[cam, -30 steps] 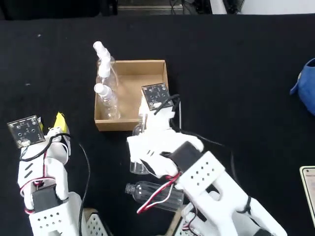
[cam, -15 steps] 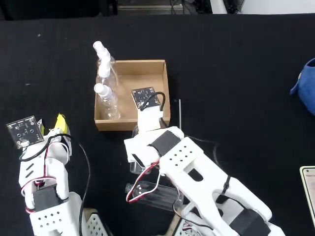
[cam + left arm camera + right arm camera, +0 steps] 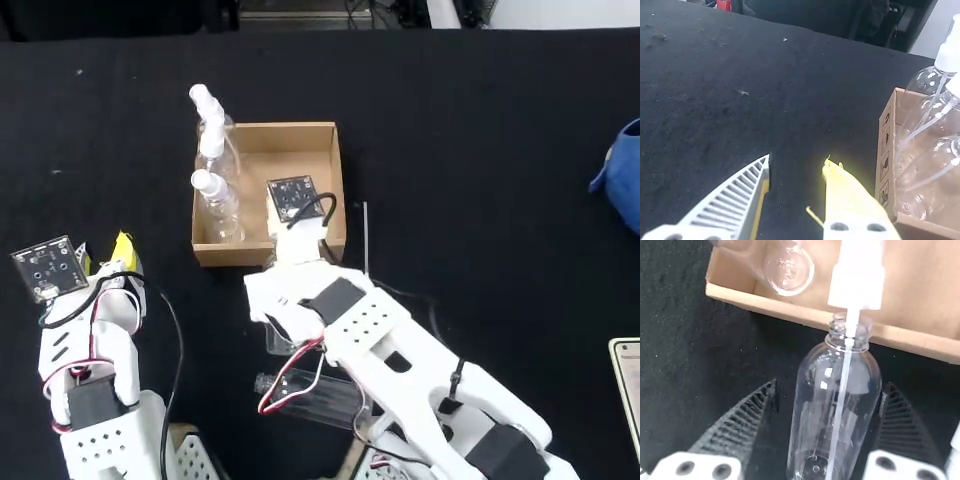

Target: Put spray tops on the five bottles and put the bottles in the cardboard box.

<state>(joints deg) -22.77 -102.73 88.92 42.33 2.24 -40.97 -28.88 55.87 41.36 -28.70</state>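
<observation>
Right wrist view, right gripper [image 3: 830, 386]: wide open, its jaws either side of an upright clear bottle [image 3: 835, 410] without clasping it.
Spray top [image 3: 857, 275]: raised above the bottle neck, tube inside the bottle.
Bottle place: high view, on the worktop [image 3: 480, 120], just at 6 o'clock of the cardboard box [image 3: 290, 165].
Left gripper [image 3: 797, 160]: shut, empty.

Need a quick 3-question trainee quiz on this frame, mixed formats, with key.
1. True or false: the left gripper is shut.
2. How many bottles stand in the cardboard box? A) one B) two C) five
3. Fill in: the bottle between the open fingers of the right gripper is ___ the box.
Key: 1 true, it is shut and holds nothing; 2 B; 3 outside, just in front of the near wall.
</observation>
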